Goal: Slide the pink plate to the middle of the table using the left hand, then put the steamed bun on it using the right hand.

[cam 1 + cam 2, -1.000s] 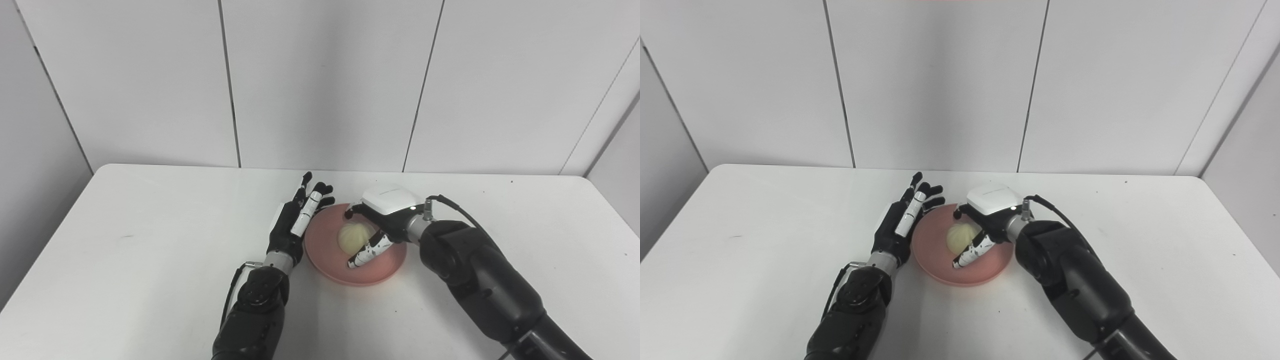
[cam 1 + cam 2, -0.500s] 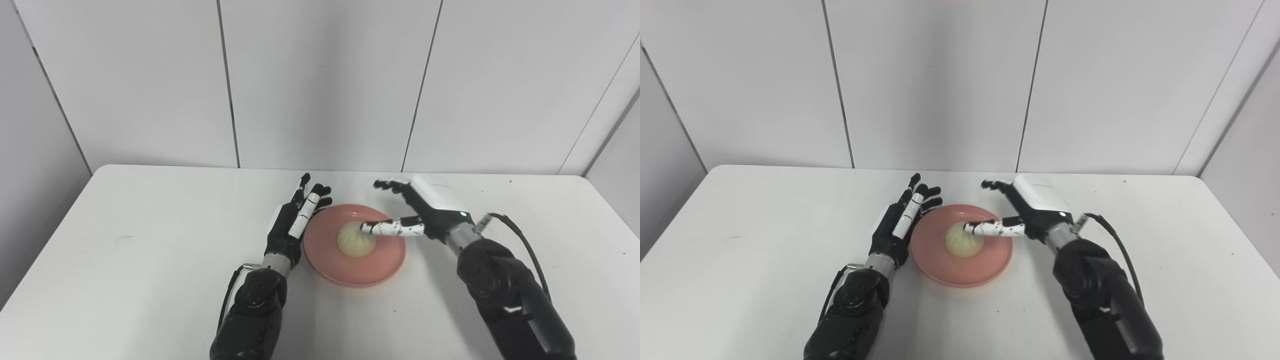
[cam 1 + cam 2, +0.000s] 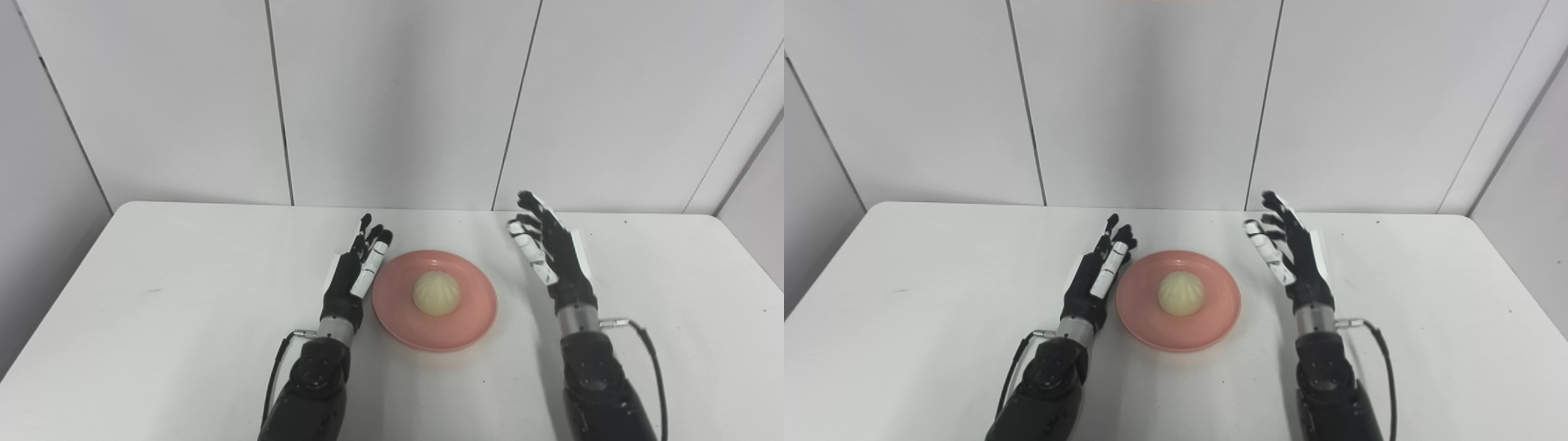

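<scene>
Both views alike: steamed bun [image 3: 435,293] on pink plate [image 3: 471,318], both hands' fingers [image 3: 1268,251] apparently spread, empty.

Smooth, mostly matt surfaces from where I sit.
The table [image 3: 184,318] looks matt white laminate; the pink plate [image 3: 471,318] reads as smooth plastic with little shine — the steamed bun [image 3: 435,293] has a pale, soft-sheened, pleated skin.

Looks like a lab: bare white table [image 3: 184,318], plain panel walls [image 3: 392,98].
</scene>
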Motion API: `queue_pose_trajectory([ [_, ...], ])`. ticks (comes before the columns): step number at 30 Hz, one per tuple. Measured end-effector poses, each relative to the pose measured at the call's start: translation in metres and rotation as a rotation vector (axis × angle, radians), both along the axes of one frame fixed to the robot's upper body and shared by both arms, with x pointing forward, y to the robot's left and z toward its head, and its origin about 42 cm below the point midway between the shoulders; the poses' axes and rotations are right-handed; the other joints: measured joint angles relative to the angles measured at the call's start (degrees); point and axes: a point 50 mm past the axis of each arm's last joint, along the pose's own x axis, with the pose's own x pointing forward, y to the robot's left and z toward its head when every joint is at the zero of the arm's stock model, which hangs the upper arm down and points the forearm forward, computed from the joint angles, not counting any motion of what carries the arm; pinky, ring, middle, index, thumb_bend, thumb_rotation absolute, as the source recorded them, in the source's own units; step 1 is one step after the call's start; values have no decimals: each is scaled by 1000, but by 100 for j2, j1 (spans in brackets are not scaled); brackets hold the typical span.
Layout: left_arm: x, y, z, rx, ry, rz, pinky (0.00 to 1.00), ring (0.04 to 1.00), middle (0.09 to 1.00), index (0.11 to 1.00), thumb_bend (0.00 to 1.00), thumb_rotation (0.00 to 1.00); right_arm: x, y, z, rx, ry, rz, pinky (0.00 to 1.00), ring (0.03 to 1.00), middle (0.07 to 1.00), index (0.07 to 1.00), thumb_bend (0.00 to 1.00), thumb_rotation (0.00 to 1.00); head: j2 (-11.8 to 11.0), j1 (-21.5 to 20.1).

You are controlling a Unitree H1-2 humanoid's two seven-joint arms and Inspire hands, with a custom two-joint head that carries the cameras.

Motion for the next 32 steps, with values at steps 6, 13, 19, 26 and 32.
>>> queue_pose_trajectory([
  [6, -2, 2, -2, 4, -13, 16, 1000, 1000, 1000, 1000, 771, 870, -4, 8, -17, 148, 51, 17, 873, 917, 925, 905, 799, 1000, 9, -27],
  [13, -5, 8, -1, 15, -27, 43, 1000, 1000, 1000, 1000, 742, 912, -3, 11, -20, 241, 93, 20, 902, 920, 935, 905, 814, 1000, 44, -53],
  [19, -9, 12, -1, 11, -30, 76, 1000, 1000, 1000, 1000, 718, 914, -7, 13, -20, 208, 105, 51, 930, 930, 946, 902, 827, 1000, 79, -36],
  [26, -10, 17, -2, 0, -18, 107, 1000, 1000, 1000, 1000, 735, 923, -7, 13, -21, 223, 106, 53, 938, 936, 957, 914, 817, 1000, 158, -106],
  [32, -9, 22, -2, -21, -13, 129, 1000, 1000, 1000, 1000, 745, 910, -7, 9, -21, 285, 103, 79, 943, 935, 939, 906, 842, 976, 202, -1],
])
